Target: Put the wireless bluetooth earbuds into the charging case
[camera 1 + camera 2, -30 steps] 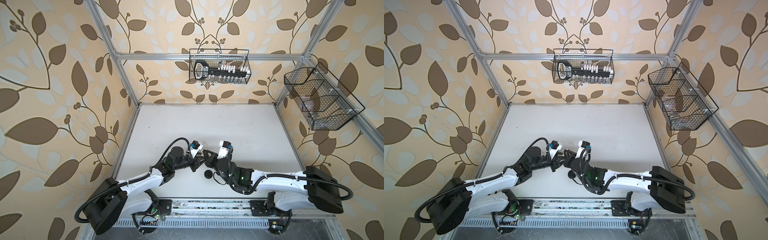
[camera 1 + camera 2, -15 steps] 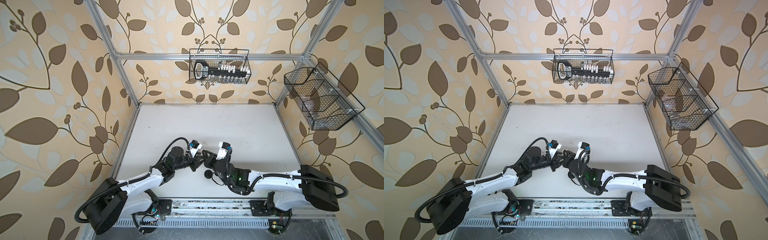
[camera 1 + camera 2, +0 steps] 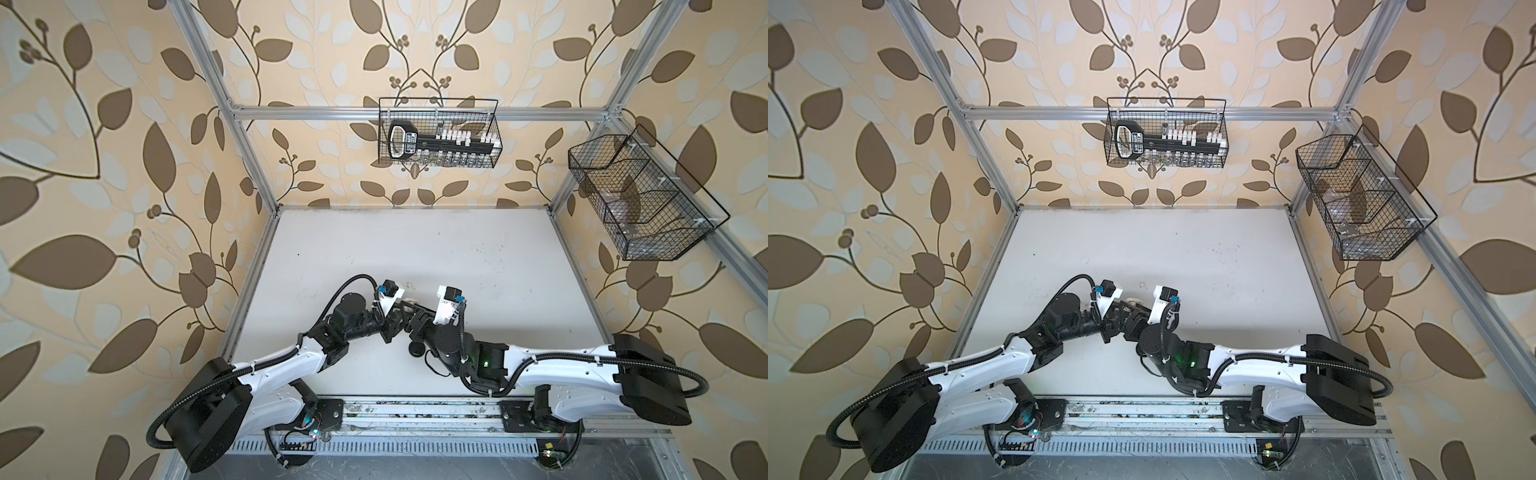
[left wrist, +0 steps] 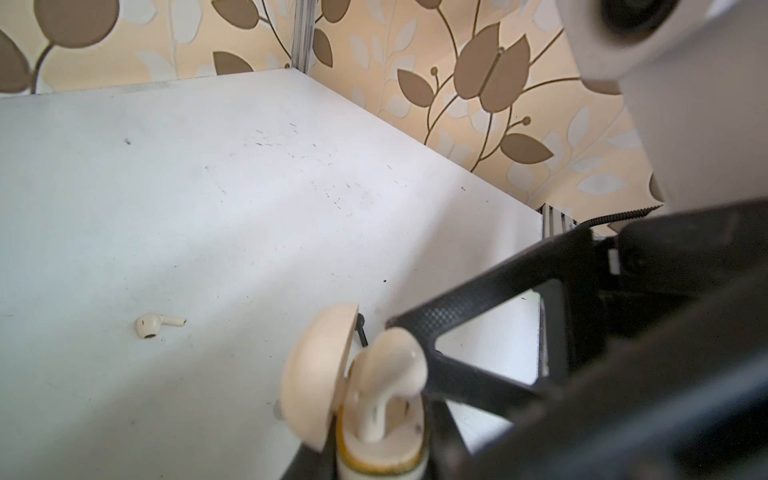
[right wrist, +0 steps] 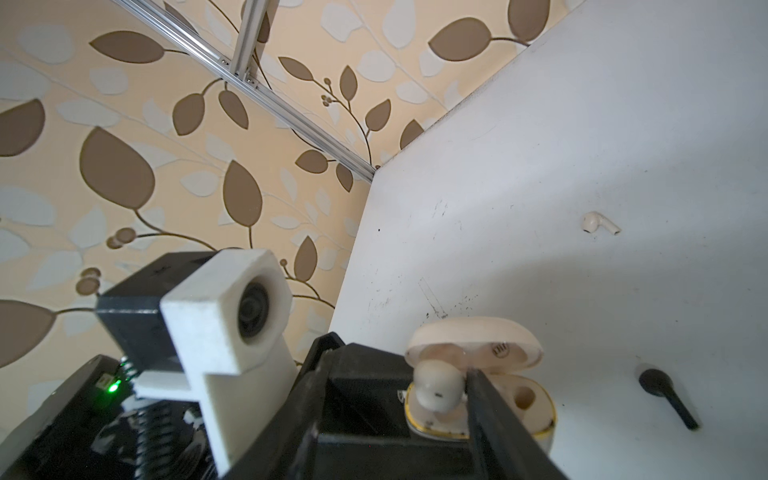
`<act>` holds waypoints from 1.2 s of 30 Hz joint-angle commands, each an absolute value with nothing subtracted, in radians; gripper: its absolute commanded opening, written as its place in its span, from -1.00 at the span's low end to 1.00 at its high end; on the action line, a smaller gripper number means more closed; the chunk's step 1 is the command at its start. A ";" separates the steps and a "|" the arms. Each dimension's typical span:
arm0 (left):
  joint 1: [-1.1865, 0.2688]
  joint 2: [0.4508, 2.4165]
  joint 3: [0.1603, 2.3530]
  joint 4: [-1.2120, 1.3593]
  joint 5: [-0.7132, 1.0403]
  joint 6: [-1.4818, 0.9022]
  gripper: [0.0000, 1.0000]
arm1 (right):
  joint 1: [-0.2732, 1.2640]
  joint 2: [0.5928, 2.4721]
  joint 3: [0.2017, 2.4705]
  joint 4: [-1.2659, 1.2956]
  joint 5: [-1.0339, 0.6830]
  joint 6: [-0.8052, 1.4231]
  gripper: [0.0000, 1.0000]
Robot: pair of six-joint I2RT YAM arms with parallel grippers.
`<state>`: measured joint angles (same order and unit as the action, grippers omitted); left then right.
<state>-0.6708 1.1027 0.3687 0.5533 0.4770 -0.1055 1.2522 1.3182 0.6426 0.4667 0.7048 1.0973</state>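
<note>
My left gripper (image 4: pixel 380 467) is shut on the cream charging case (image 4: pixel 384 446), held off the table with its lid (image 4: pixel 318 374) swung open. A white earbud (image 5: pixel 438 388) stands stem-down in one slot of the case (image 5: pixel 536 415); the slot beside it (image 5: pixel 524 397) is empty. My right gripper (image 5: pixel 399 409) is open around that earbud, with one black finger (image 5: pixel 488 411) right beside it. Another white earbud (image 4: pixel 156 325) lies loose on the table further back, also showing as the earbud (image 5: pixel 598 222) and in both top views (image 3: pixel 411 285) (image 3: pixel 1143 285).
A black earbud (image 5: pixel 665 395) lies on the table next to the case. A round black thing (image 3: pixel 417 349) sits on the table under the right arm. Two wire baskets (image 3: pixel 438 139) (image 3: pixel 640 199) hang on the walls. The table (image 3: pixel 415 241) stretches behind both grippers.
The right gripper's jaws have spread apart and let go of the white earbud, which now stands in the case. The right arm's elbow has shifted right. The left arm has held still.
</note>
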 commanded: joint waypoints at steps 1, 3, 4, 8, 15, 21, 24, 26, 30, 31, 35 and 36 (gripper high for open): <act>-0.672 1.059 0.384 0.685 0.531 -0.084 -1.00 | 1.265 1.304 0.612 0.418 0.702 1.090 0.17; -0.672 1.055 0.383 0.693 0.542 -0.080 -1.00 | 1.266 1.301 0.614 0.425 0.696 1.076 0.20; -0.672 1.054 0.382 0.695 0.547 -0.079 -1.00 | 1.266 1.299 0.615 0.425 0.692 1.068 0.22; -0.672 1.035 0.378 0.683 0.557 -0.055 -1.00 | 1.273 1.268 0.615 0.409 0.699 1.031 0.21; -0.672 0.894 0.327 0.590 0.532 0.018 -1.00 | 1.276 1.044 0.629 0.193 0.784 0.874 0.32; -0.670 0.742 0.307 0.532 0.413 -0.079 -1.00 | 1.181 0.875 0.625 0.087 0.741 0.733 0.49; -0.670 0.661 0.300 0.526 0.321 -0.190 -1.00 | 1.053 0.865 0.644 0.077 0.579 0.678 0.52; -0.670 0.615 0.306 0.518 0.232 -0.258 -1.00 | 0.970 0.891 0.678 0.030 0.468 0.654 0.52; -0.670 0.580 0.371 0.436 0.121 -0.289 -1.00 | 0.898 0.971 0.711 -0.063 0.423 0.604 0.55; -0.670 0.583 0.402 0.395 0.139 -0.238 -1.00 | 0.888 0.987 0.707 -0.066 0.412 0.590 0.58; -0.670 0.635 0.368 0.439 0.155 -0.066 -1.00 | 0.850 1.110 0.710 -0.039 0.276 0.527 0.56; -0.670 0.656 0.302 0.550 0.137 -0.065 -1.00 | 0.847 1.152 0.721 -0.041 0.259 0.523 0.54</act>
<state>-0.6708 0.6224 0.3698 0.4229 0.1860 -0.1490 0.8600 1.0782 0.6868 -0.0074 0.3775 0.5884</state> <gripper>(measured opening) 0.250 0.776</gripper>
